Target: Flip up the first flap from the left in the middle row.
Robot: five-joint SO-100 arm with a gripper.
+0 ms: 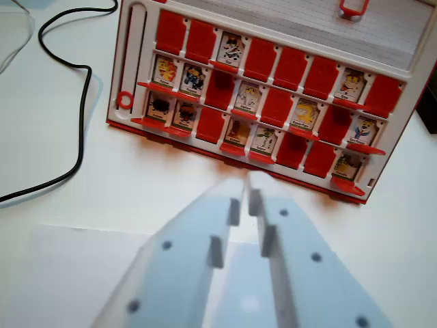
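The pale blue plastic gripper (247,186) hangs over the white table (102,178), its jaws almost together, holding nothing. Ahead sits the red and white picture-flap game board (259,89). Its middle row's first flap (164,71) is folded down, showing a face

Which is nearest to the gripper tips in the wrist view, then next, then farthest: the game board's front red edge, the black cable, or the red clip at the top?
From the gripper:
1. Game board's front red edge, just ahead of the tips.
2. Black cable, off to the wrist view's left.
3. Red clip, at the top edge, on the board's upper part.
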